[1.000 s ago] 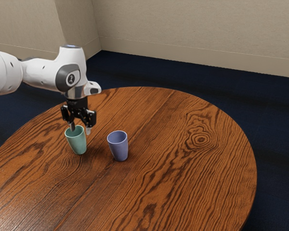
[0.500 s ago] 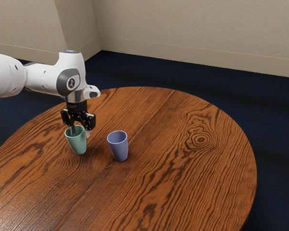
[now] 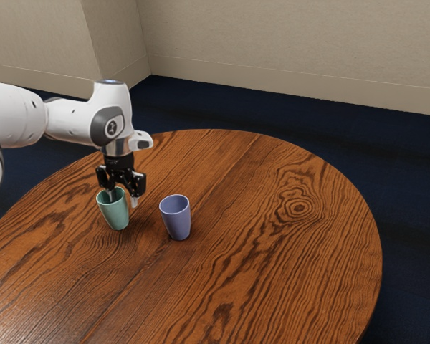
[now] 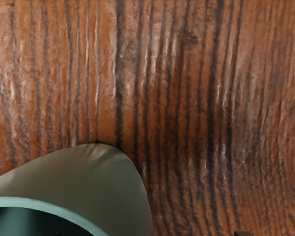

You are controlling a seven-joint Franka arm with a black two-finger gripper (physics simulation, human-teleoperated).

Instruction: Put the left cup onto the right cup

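Exterior view: parted fingers [image 3: 114, 190] straddle one wall of the green cup [image 3: 115, 212].

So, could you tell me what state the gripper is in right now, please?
Gripper: at the green cup's rim; open.

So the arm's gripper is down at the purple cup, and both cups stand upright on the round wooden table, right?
Not quite. The exterior view shows the gripper down at the green cup, not the purple cup. Both cups do stand upright on the round wooden table.
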